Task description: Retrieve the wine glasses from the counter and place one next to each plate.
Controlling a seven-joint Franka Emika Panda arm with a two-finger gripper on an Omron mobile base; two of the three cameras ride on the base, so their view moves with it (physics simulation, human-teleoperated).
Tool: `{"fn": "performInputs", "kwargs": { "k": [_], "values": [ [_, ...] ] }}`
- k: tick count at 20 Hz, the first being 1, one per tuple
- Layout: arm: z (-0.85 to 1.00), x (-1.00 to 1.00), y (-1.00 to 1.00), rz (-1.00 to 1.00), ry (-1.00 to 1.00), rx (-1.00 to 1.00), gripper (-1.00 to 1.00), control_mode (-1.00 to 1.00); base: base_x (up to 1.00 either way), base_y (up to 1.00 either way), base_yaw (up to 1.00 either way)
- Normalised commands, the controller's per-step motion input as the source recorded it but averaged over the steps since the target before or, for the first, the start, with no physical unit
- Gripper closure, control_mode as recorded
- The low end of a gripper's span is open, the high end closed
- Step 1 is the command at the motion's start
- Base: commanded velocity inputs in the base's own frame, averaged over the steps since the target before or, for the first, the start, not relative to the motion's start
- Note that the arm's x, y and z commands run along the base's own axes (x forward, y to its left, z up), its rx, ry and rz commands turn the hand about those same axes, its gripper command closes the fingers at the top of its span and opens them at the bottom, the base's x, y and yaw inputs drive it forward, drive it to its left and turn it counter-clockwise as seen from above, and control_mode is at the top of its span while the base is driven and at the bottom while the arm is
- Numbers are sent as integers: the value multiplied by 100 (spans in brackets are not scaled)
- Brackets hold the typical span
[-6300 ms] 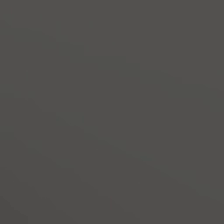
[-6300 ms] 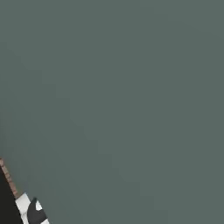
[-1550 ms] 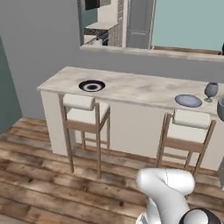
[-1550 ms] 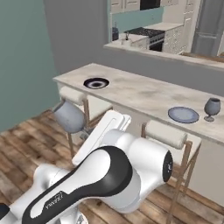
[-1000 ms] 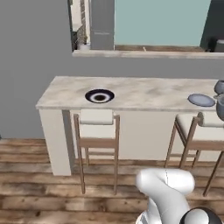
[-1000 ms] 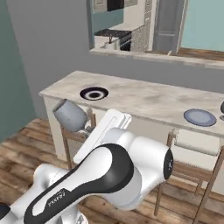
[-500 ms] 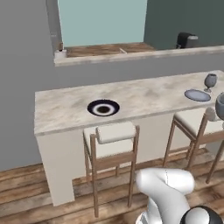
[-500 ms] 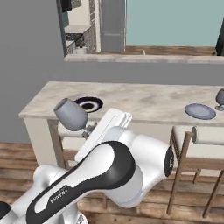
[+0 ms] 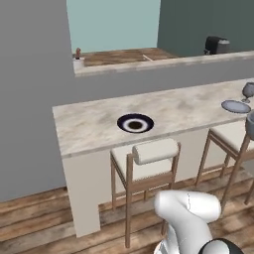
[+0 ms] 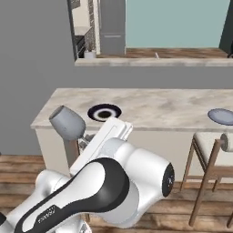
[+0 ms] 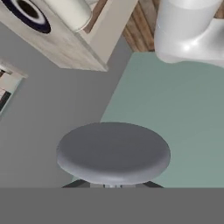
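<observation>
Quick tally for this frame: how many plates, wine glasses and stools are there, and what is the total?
Plates: 2, dark plate, grey plate
Glasses: 2, held glass, standing glass
Stools: 2, near stool, far stool
Total: 6

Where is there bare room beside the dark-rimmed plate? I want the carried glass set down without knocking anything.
The marbled top is bare on both sides of the dark-rimmed plate: toward its end corner, and a longer stretch toward the grey plate. It is crowded at the grey plate, where another glass stands. The tool holds the carried glass.
</observation>
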Motion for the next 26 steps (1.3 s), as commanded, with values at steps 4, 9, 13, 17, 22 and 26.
{"fn": "performInputs", "kwargs": {
  "k": [4, 9, 13, 17, 22, 26],
  "values": [
    [0, 0, 0, 0, 0, 0, 100, 100, 93, -2, 16],
    [0, 0, 0, 0, 0, 0, 100, 100, 81, -40, 27],
    [0, 0, 0, 0, 0, 0, 100, 100, 70, -45, 39],
    [0, 0, 0, 0, 0, 0, 100, 100, 50, -46, 53],
    [0, 0, 0, 0, 0, 0, 100, 100, 33, -32, 55],
    [0, 0, 0, 0, 0, 0, 100, 100, 42, -18, 26]
  ]
}}
